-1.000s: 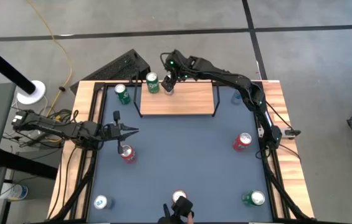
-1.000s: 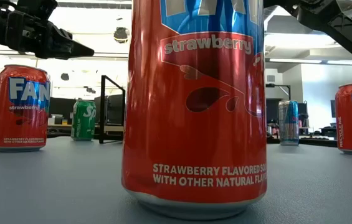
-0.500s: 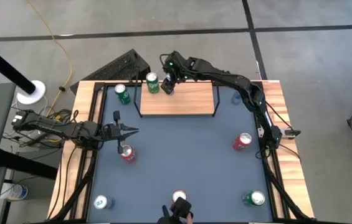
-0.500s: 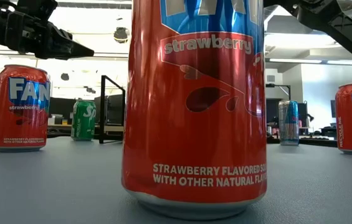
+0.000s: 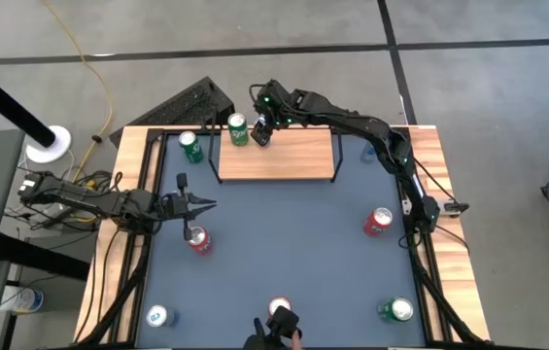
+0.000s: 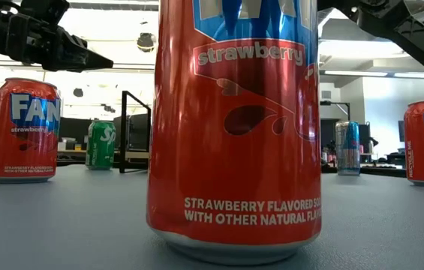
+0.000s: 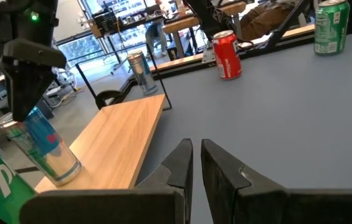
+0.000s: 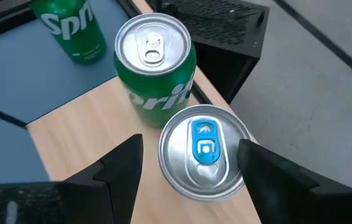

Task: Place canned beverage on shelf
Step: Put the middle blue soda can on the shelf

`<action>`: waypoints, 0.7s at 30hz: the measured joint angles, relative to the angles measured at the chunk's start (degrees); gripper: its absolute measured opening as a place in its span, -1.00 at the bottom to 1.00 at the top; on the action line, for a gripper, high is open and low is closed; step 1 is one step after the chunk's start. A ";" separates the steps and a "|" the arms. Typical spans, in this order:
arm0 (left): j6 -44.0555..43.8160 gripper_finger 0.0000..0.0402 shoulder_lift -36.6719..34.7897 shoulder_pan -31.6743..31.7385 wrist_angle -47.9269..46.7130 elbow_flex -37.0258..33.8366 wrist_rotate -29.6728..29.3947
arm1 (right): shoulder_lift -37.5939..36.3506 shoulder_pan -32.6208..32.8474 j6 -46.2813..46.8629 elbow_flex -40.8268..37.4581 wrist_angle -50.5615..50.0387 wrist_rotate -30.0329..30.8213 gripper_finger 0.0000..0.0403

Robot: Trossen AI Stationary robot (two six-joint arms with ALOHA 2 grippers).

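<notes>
The right gripper [image 5: 263,130] is held over the far-left corner of the shelf [image 5: 284,160], fingers spread around a silver can [image 8: 204,152] standing on it beside a green can [image 8: 156,62]. The left gripper [image 5: 194,205] waits at the left, fingers pressed together.

Three red cans [image 5: 198,238] [image 5: 378,221] [image 5: 279,310], three green cans [image 5: 238,128] [image 5: 190,146] [image 5: 395,309], three silver-blue cans [image 8: 204,155] [image 5: 157,316] [image 5: 368,153], one shelf [image 5: 289,156].

Only change: right pincer [image 5: 263,133] w/ arm shifted slightly over the shelf [image 5: 293,157], away from its far edge and a bit closer to the green can [image 5: 238,128]; blue-tab can [image 8: 204,151] sits between its spread fingers.
</notes>
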 joint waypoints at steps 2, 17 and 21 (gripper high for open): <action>0.00 -0.89 0.02 0.00 -0.02 0.00 0.02 | 0.92 0.12 -0.97 0.04 1.69 0.12 0.34; 0.02 -0.89 0.02 0.00 -0.11 0.00 -0.65 | 1.40 0.23 1.19 0.01 0.10 0.33 0.34; 0.02 -0.89 0.02 0.01 -0.09 0.00 -0.65 | 1.42 0.42 3.11 0.00 -0.05 2.49 0.34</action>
